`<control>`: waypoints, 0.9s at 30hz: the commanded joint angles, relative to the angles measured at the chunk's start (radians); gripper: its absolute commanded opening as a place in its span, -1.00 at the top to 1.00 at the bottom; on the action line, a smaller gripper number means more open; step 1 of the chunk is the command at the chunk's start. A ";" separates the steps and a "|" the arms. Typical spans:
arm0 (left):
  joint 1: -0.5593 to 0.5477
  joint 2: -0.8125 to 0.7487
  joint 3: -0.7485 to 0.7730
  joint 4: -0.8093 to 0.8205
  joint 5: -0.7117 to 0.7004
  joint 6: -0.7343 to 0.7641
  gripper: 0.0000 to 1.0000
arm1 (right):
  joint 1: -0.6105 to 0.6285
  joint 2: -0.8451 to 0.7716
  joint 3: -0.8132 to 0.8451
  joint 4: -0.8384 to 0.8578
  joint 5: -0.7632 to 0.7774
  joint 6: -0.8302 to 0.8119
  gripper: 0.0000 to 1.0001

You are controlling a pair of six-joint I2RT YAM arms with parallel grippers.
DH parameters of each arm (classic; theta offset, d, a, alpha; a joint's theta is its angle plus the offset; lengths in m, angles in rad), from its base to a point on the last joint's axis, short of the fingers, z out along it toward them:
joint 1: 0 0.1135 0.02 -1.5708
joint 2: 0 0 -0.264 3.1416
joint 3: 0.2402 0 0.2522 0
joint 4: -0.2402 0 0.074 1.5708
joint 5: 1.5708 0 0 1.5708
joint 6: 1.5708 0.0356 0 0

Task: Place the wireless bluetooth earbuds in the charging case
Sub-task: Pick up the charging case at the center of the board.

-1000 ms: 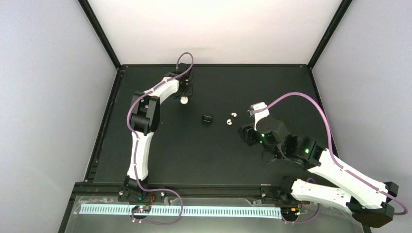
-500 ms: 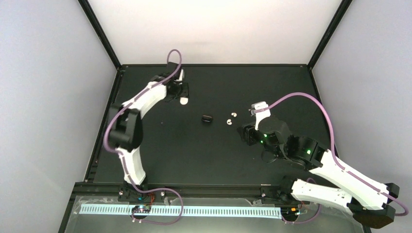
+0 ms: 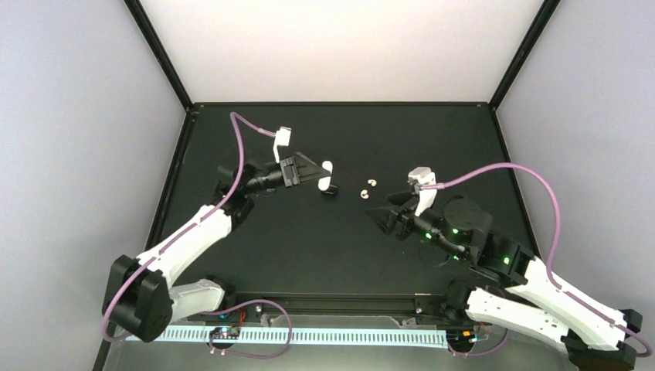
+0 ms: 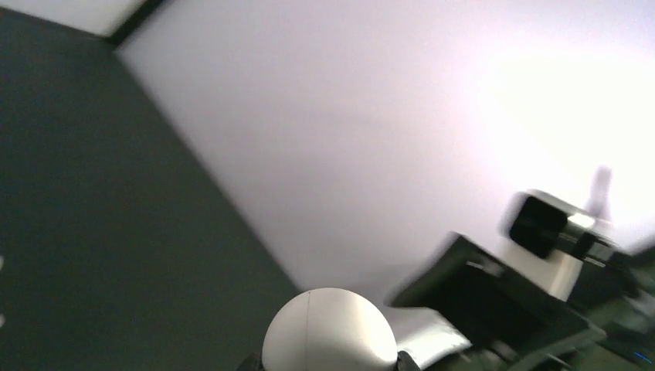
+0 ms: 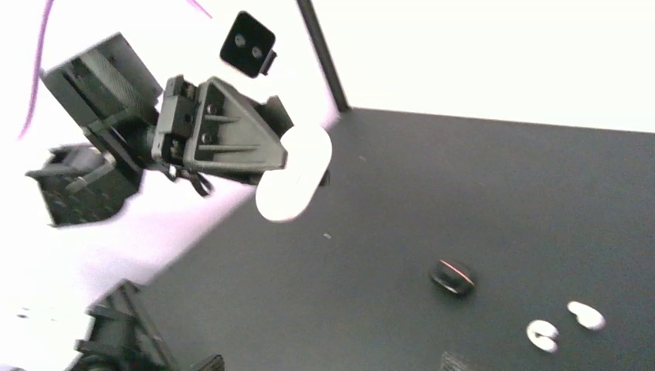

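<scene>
My left gripper (image 3: 320, 170) is shut on a white, rounded charging case (image 3: 327, 167) and holds it in the air, just above and left of a small black oval case (image 3: 330, 188). The white case fills the bottom of the left wrist view (image 4: 328, 332) and also shows in the right wrist view (image 5: 293, 182). Two white earbuds (image 3: 371, 183) (image 3: 363, 195) lie on the mat right of the black case; they also show in the right wrist view (image 5: 544, 334) (image 5: 587, 314). Black earbuds are not visible. My right gripper (image 3: 375, 216) is open and empty, pointing left, below the earbuds.
The black mat (image 3: 309, 247) is bounded by a black frame rail (image 3: 340, 103) at the back and grey walls at the sides. The right arm (image 4: 541, 232) shows blurred in the left wrist view. The black case has a thin red line (image 5: 450, 278).
The left arm has swung from the back of the mat, left of centre, toward the middle, carrying the white case up beside the black case. The right gripper has turned to point left.
</scene>
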 commanded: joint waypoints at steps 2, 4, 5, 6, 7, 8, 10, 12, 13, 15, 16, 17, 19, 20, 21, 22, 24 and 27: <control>-0.099 -0.075 -0.086 0.636 0.109 -0.401 0.57 | -0.003 -0.106 -0.115 0.311 -0.162 -0.046 -0.53; -0.149 -0.076 -0.095 0.760 0.112 -0.468 0.57 | -0.003 -0.139 -0.149 0.380 -0.206 -0.073 -0.60; -0.168 -0.076 -0.092 0.814 0.125 -0.483 0.57 | -0.003 -0.151 -0.157 0.407 -0.224 -0.070 -0.64; -0.182 -0.078 -0.084 0.827 0.144 -0.485 0.57 | -0.003 -0.157 -0.155 0.414 -0.236 -0.062 -0.66; -0.190 -0.082 -0.077 0.828 0.157 -0.475 0.57 | -0.003 -0.156 -0.142 0.416 -0.254 -0.045 -0.67; -0.192 -0.090 -0.076 0.828 0.159 -0.464 0.57 | -0.003 -0.153 -0.131 0.424 -0.278 -0.027 -0.67; -0.194 -0.106 -0.078 0.826 0.145 -0.441 0.57 | -0.003 -0.145 -0.127 0.454 -0.334 0.033 -0.67; -0.195 -0.116 -0.077 0.830 0.125 -0.415 0.57 | -0.003 -0.141 -0.148 0.527 -0.401 0.132 -0.67; -0.195 -0.116 -0.075 0.842 0.117 -0.401 0.57 | -0.003 -0.140 -0.165 0.570 -0.430 0.182 -0.67; -0.196 -0.109 -0.063 0.868 0.096 -0.383 0.57 | -0.003 -0.137 -0.204 0.685 -0.471 0.286 -0.67; -0.196 -0.103 -0.055 0.886 0.086 -0.373 0.58 | -0.003 -0.134 -0.217 0.736 -0.482 0.328 -0.67; -0.196 -0.098 -0.045 0.907 0.073 -0.365 0.59 | -0.003 -0.127 -0.224 0.776 -0.485 0.371 -0.67; -0.199 -0.083 -0.016 0.957 0.045 -0.347 0.61 | -0.003 -0.110 -0.227 0.854 -0.494 0.438 -0.67; -0.200 -0.072 0.000 0.982 0.028 -0.340 0.62 | -0.003 -0.094 -0.220 0.892 -0.506 0.469 -0.67; -0.202 -0.060 0.020 1.009 0.018 -0.335 0.63 | -0.003 -0.076 -0.209 0.927 -0.520 0.498 -0.68; -0.207 -0.046 0.040 1.053 0.004 -0.333 0.64 | -0.004 -0.052 -0.190 0.956 -0.538 0.525 -0.68; -0.218 -0.015 0.078 1.117 -0.026 -0.336 0.66 | -0.004 -0.003 -0.152 1.006 -0.562 0.578 -0.68; -0.238 0.028 0.140 1.194 -0.055 -0.345 0.69 | -0.005 0.050 -0.122 1.081 -0.558 0.657 -0.70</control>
